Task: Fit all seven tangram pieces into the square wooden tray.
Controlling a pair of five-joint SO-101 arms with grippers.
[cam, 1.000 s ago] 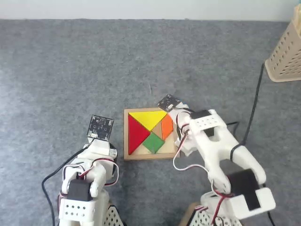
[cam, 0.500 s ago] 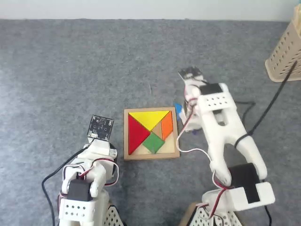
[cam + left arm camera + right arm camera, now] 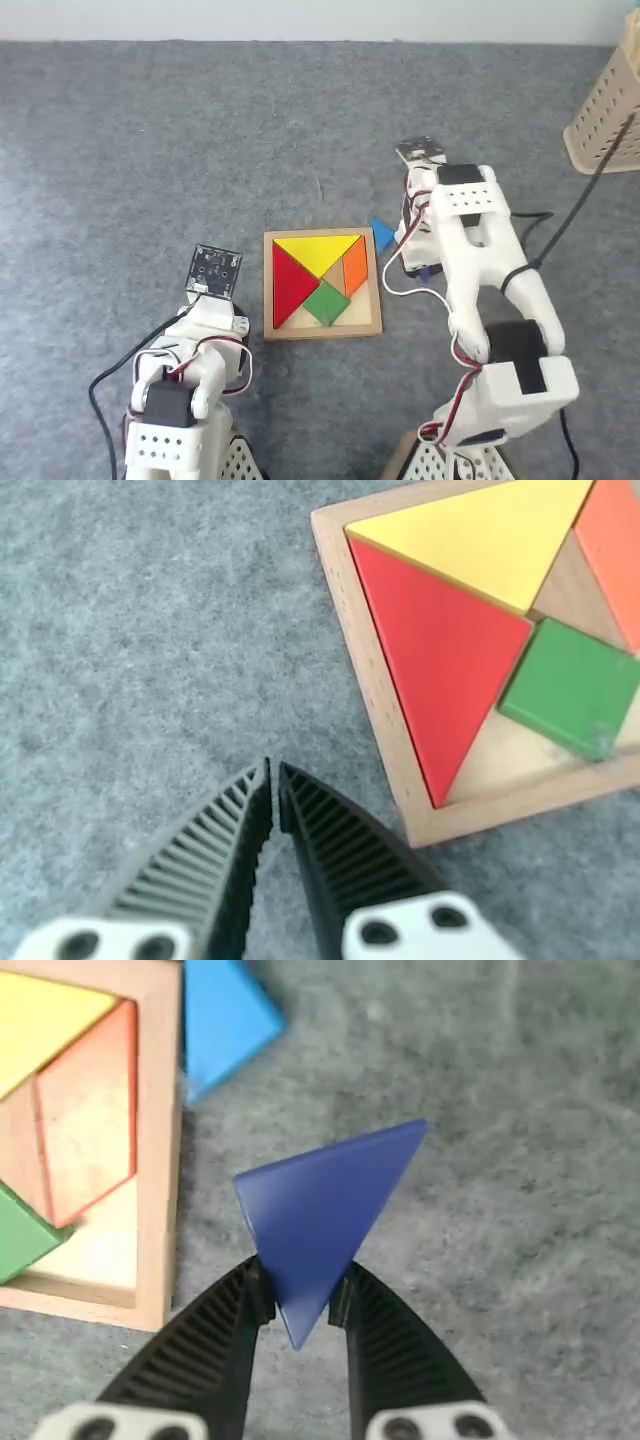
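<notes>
Right wrist view: right tool [image 3: 300,1295] pinches dark blue triangle [image 3: 320,1210] just beside tray [image 3: 160,1160]; light blue triangle [image 3: 220,1020] lies on bench [image 3: 500,1110]. Left wrist view: left tool [image 3: 272,780] narrow, empty, near red triangle [image 3: 440,650]. High view: yellow piece [image 3: 318,252], green piece [image 3: 326,300] and orange piece [image 3: 355,268] seated.

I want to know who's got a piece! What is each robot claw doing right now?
Left gripper: closed, holding nothing.
Right gripper: closed on the dark blue triangle.

The left pincer [image 3: 272,776] is closed tight and empty, just beside the tray [image 3: 375,680]. The right pincer [image 3: 300,1295], on the tray's other side, squeezes a dark blue triangle [image 3: 320,1200].
</notes>
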